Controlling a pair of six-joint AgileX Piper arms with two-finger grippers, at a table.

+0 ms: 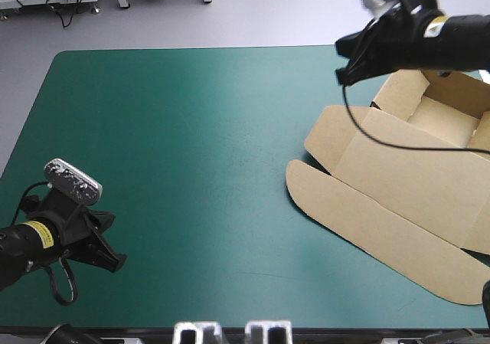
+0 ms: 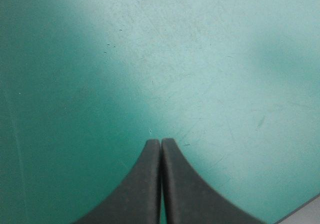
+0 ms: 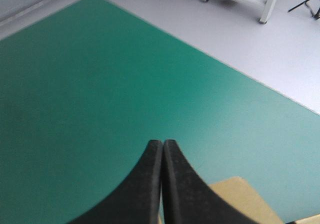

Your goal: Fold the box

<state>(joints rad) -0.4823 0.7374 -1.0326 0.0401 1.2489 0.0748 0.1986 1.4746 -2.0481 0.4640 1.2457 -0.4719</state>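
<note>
Box (image 1: 398,198) lies on teal-green cover (image 1: 191,168) beside right gripper (image 1: 342,73).

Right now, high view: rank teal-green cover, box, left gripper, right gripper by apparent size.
1. teal-green cover, fills most of the view.
2. box, partly cut off at the right edge.
3. left gripper and right gripper: look alike; the right seems raised, nearer the camera, so unranked.
</note>
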